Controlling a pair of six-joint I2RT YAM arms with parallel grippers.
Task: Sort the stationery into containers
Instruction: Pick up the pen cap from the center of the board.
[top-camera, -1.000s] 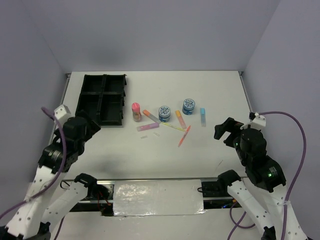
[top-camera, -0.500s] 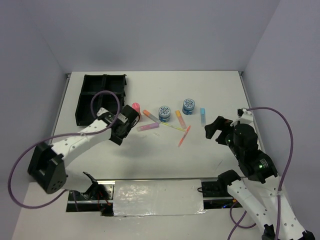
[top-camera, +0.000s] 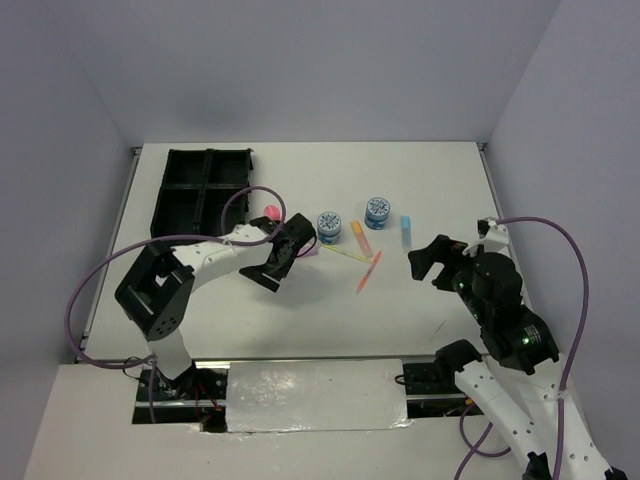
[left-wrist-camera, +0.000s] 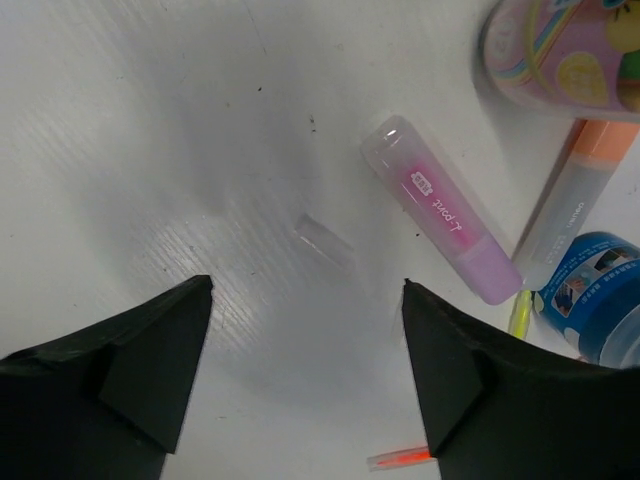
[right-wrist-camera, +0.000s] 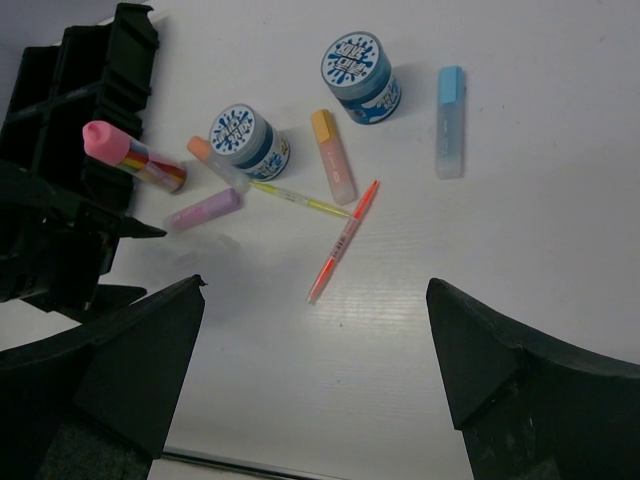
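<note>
Left claw (left-wrist-camera: 305, 290) spread wide, empty, above desk (left-wrist-camera: 150, 130) beside pink marker (left-wrist-camera: 440, 222), lettering blurred; right claw (right-wrist-camera: 315, 288) likewise open.

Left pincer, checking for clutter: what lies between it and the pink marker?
A small clear scrap lies between the left pincer and the pink marker; the left wrist view shows it.

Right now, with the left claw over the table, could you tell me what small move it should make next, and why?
Probably shift the left claw toward the pink marker before lowering. Its jaws stand open and empty, and in the wrist view the marker lies flat on the table ahead and to one side of the gap, not inside it.
</note>
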